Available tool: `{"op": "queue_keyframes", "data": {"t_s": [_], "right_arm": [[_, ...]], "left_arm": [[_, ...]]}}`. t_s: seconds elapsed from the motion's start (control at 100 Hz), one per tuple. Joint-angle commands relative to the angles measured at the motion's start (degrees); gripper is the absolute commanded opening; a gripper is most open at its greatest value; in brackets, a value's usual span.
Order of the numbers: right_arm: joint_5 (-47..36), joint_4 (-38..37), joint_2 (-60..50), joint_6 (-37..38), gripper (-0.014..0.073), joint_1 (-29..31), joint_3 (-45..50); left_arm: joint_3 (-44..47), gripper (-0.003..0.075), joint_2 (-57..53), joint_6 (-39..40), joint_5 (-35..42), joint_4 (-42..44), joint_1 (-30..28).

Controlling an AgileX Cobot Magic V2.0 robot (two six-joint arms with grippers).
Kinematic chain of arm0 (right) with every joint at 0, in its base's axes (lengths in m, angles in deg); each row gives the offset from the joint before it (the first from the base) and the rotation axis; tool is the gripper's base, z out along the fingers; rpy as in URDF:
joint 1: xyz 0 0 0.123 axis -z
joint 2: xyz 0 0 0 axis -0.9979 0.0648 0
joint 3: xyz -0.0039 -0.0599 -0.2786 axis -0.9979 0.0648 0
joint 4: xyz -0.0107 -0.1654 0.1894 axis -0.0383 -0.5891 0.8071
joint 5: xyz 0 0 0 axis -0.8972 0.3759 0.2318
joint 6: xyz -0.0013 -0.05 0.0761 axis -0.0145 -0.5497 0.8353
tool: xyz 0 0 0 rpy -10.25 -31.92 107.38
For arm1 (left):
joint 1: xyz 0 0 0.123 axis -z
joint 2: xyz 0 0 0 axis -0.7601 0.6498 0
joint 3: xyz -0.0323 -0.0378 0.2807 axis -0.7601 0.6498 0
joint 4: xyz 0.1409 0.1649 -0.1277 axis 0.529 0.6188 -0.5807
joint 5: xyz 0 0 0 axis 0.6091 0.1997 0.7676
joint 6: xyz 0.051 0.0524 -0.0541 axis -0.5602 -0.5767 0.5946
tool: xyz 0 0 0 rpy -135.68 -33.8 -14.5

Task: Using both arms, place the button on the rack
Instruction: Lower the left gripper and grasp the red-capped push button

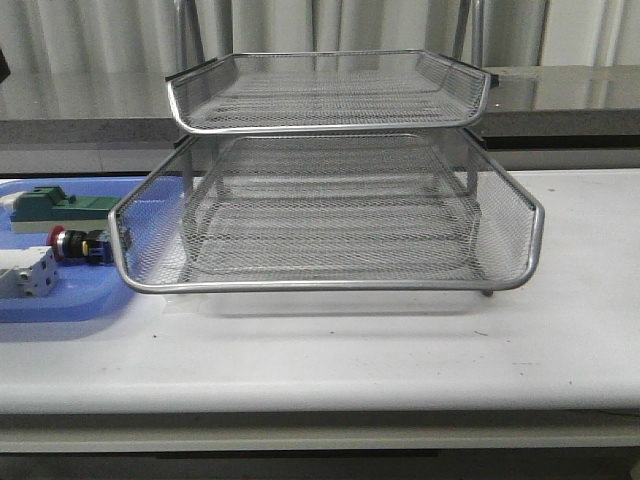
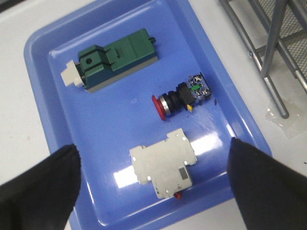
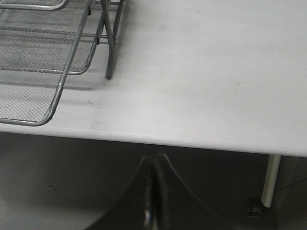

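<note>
The wire-mesh rack [image 1: 330, 215] stood empty beside the blue tray [image 2: 120, 120] holding the button [image 2: 180, 97]. Left gripper [image 2: 153, 187] hovered above, fingers apart; right gripper [image 3: 153, 191] was pressed together. Likely pre-grasp: descending onto the button came next.

A white table [image 1: 400, 360] fills the foreground, its top lightly scuffed with a few small dark marks near the front edge. Behind its far edge runs a dark grey polished counter [image 1: 560, 100] that catches reflections. Pale pleated curtains [image 1: 90, 35] hang behind the counter across the whole back. In the right wrist view a white table leg [image 3: 269, 179] ends in a dark foot on a grey floor [image 3: 57, 177].
</note>
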Motion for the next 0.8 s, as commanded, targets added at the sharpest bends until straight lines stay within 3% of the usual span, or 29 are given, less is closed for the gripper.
{"op": "queue_keyframes", "data": {"t_s": [0.0, 0.5, 0.79], "right_arm": [[-3.0, -0.3, 0.2, 0.1, -0.0068, 0.0, -1.9], [-3.0, -0.3, 0.2, 0.1, -0.0068, 0.0, -1.9], [-3.0, -0.3, 0.2, 0.1, -0.0068, 0.0, -1.9]], "left_arm": [[-4.6, 0.0585, 0.2, -2.5, 3.4, -0.9, 0.4], [-33.4, 0.0585, 25.8, -20.6, -15.4, -1.6, 0.4], [-39.1, 0.0585, 34.9, -32.1, -20.7, -6.4, 0.4]]}}
